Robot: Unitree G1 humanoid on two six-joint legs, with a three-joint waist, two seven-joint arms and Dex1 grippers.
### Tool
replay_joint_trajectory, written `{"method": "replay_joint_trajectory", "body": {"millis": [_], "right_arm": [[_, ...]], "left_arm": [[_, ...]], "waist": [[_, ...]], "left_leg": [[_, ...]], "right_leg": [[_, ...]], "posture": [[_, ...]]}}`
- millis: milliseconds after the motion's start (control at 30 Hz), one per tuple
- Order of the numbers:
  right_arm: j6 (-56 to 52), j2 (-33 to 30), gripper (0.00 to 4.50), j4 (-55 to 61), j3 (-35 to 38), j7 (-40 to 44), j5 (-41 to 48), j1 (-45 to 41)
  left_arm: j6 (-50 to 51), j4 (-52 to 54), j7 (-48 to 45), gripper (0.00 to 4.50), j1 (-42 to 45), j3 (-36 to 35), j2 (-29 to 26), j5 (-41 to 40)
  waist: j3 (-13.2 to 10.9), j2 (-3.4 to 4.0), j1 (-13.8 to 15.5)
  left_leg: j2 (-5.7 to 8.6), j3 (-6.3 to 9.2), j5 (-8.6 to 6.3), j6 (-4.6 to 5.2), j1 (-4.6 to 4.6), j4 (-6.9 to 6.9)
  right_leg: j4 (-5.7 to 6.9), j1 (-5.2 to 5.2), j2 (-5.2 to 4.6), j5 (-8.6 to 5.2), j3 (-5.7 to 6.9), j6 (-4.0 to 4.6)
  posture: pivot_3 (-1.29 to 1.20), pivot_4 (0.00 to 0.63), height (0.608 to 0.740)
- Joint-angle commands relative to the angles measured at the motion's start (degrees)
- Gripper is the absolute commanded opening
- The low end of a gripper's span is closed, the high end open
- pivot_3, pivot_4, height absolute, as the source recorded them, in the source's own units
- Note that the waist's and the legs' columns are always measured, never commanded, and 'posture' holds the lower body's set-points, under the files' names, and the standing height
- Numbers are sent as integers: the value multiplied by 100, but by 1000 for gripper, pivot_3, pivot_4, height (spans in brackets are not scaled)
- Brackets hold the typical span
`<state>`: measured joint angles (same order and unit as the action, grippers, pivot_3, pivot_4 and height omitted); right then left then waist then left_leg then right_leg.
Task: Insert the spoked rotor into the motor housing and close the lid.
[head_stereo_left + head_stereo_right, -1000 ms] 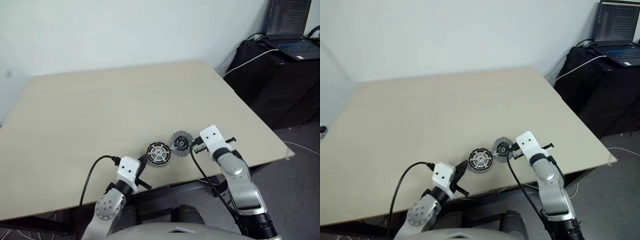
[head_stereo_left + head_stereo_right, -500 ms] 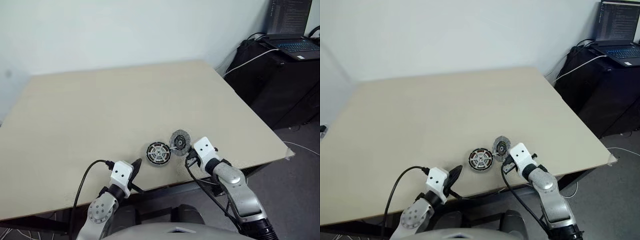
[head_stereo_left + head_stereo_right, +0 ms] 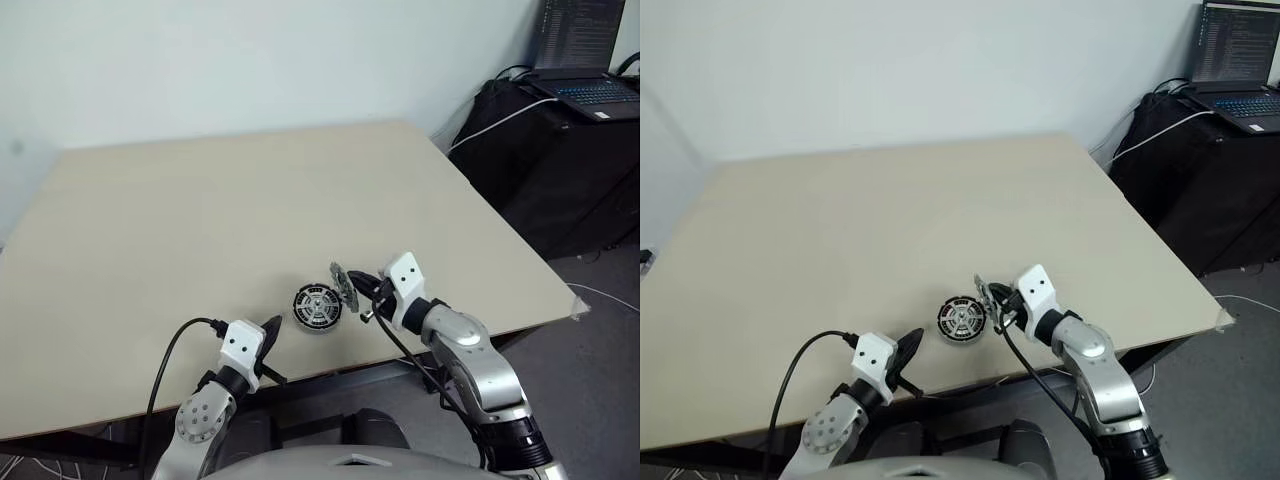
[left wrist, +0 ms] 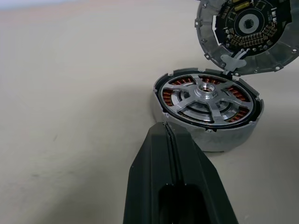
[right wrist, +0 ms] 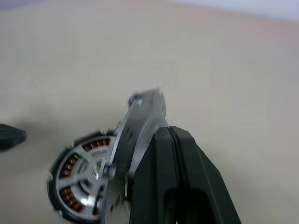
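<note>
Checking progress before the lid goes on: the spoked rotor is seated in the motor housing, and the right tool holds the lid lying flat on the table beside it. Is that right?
Not quite. The lid isn't flat on the table: the right tool holds it tilted on edge over the motor housing, as the left wrist view shows. The spoked rotor does sit in the housing.

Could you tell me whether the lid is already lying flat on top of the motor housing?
No, the lid stands tilted on edge beside the motor housing, whose copper windings are uncovered.
</note>
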<state>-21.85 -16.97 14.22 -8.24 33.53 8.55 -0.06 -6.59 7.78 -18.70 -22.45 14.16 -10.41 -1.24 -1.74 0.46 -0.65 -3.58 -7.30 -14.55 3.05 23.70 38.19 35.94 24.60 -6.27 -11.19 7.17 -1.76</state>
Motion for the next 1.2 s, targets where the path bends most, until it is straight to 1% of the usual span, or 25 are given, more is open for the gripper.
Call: {"method": "replay_joint_trajectory", "body": {"millis": [33,167,267,433,633,733,800,867,1033,1133,1167,1200], "right_arm": [[-55,75,19,-16,-219,183,180,-181],[-28,213,19,-287,-473,195,130,-300],[45,523,19,-676,-701,96,83,-404],[146,760,19,-1113,-832,22,18,-513],[366,708,19,-1400,-920,-169,-300,-596],[364,595,19,-1160,-764,75,-61,-604],[404,446,399,-1043,-657,244,52,-644],[436,297,920,-1046,-584,372,98,-692],[549,-46,2569,-1255,-434,747,204,-860],[476,-239,3590,-1314,-496,1171,319,-962],[463,-287,3861,-1340,-534,1270,313,-992],[460,-315,4264,-1360,-556,1326,305,-1012]], "left_arm": [[52,368,34,0,33,17,18,1],[97,406,40,0,24,-5,10,7],[130,483,60,0,-11,-11,10,6],[177,575,93,0,-52,-10,9,16],[367,818,193,0,-93,85,51,83],[470,936,217,0,-110,110,56,98],[552,1008,229,0,-99,125,58,95],[642,1094,257,0,-92,173,75,117],[773,1170,328,0,-68,304,132,190],[718,1101,377,0,-89,369,166,247],[697,1077,397,0,-95,390,175,263],[685,1064,411,0,-98,404,179,273]], "waist": [[0,0,1],[1,-1,1],[1,-1,-5],[1,-1,-1],[2,-2,0],[2,-2,-1],[2,-2,0],[2,-3,0],[2,-2,2],[2,-2,-2],[2,-2,-1],[2,-2,0]], "left_leg": [[0,0,0,0,0,0],[0,0,0,0,0,0],[0,0,0,0,0,1],[-2,0,0,0,-1,1],[1,-3,0,0,1,2],[-1,-3,0,0,0,2],[-1,-2,0,0,0,2],[-1,-2,0,0,0,2],[1,-2,0,0,-1,4],[-2,-1,0,0,-1,3],[-2,-1,0,0,-1,3],[-2,-1,0,0,-1,3]], "right_leg": [[0,0,0,0,0,0],[0,-1,0,0,0,0],[1,-1,1,0,0,0],[2,-1,3,1,-1,0],[1,-1,1,1,-3,0],[2,-1,3,1,-3,0],[2,-1,3,1,-3,0],[2,-1,3,1,-3,0],[2,-3,3,1,-3,-1],[2,-2,9,1,-3,-1],[2,-2,10,1,-3,0],[2,-2,10,1,-3,0]], "posture": [[0,0,740],[0,0,740],[0,0,740],[0,0,740],[0,0,740],[0,0,740],[0,0,740],[0,0,740],[0,0,740],[0,0,740],[0,0,740],[0,0,740]]}}
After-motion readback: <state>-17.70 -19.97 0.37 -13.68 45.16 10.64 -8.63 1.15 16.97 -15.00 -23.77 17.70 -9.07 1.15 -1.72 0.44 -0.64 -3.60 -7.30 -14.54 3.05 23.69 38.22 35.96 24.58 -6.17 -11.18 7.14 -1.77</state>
